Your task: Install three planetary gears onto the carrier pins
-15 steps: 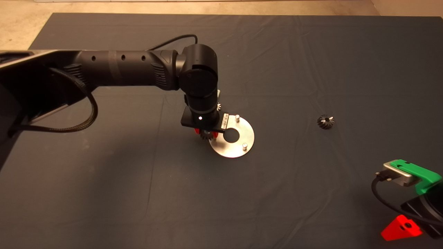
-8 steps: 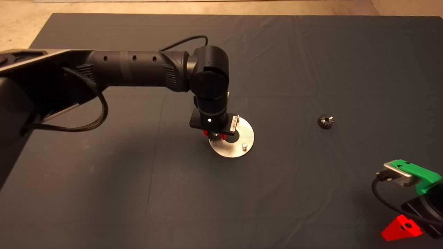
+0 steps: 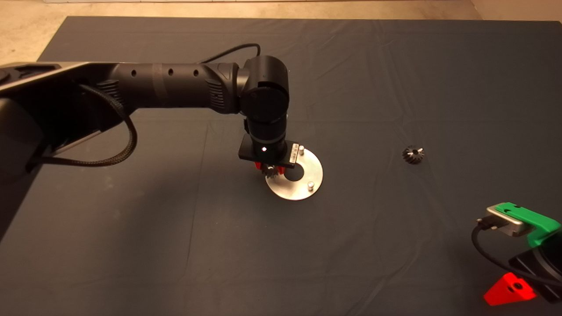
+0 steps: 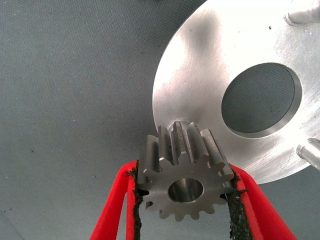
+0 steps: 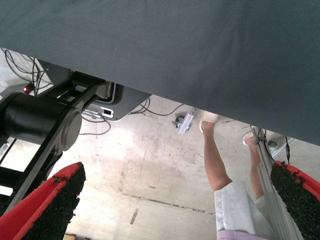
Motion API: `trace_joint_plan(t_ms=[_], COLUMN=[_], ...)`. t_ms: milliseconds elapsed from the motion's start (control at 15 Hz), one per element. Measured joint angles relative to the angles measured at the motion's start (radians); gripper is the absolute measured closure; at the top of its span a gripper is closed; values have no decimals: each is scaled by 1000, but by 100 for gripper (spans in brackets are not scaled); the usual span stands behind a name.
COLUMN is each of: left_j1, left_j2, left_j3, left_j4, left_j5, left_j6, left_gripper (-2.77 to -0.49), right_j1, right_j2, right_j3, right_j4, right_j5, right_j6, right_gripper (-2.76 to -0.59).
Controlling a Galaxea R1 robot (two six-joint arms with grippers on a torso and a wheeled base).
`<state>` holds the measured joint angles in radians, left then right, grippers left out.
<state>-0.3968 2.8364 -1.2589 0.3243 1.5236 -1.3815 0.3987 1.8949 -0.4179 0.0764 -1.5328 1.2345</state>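
My left gripper [image 3: 270,169] is shut on a small silver planetary gear [image 4: 185,182], which it holds by its toothed sides over the near-left rim of the shiny round disc [image 3: 303,193]. In the left wrist view one carrier pin [image 4: 178,123] shows just beyond the held gear, apart from its centre hole. Two other carrier pins [image 3: 301,149] [image 3: 310,185] stand bare on the disc. A second, darker gear [image 3: 412,155] lies on the mat to the right of the disc. My right gripper [image 3: 520,259] is parked at the lower right, open.
The dark mat [image 3: 395,87] covers the table. Past the mat's edge, the right wrist view shows the floor, a person's legs [image 5: 217,165] and part of the robot's base [image 5: 40,125].
My left arm shifted the gear a little right over the disc's rim, then drew back slightly left. The right arm and the loose gear have not moved.
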Motion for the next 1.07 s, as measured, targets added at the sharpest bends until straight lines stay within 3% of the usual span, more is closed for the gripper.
trace_joint_plan(t_ms=[1067], left_j1=[0], left_j2=[-2], left_j3=[4], left_j4=[0], left_j5=[0], left_j6=[-1], left_gripper=[-84], right_j1=[0], right_j2=[0], right_j3=[0], right_j4=[0], right_j5=[0], right_j6=[0], right_gripper=[-275])
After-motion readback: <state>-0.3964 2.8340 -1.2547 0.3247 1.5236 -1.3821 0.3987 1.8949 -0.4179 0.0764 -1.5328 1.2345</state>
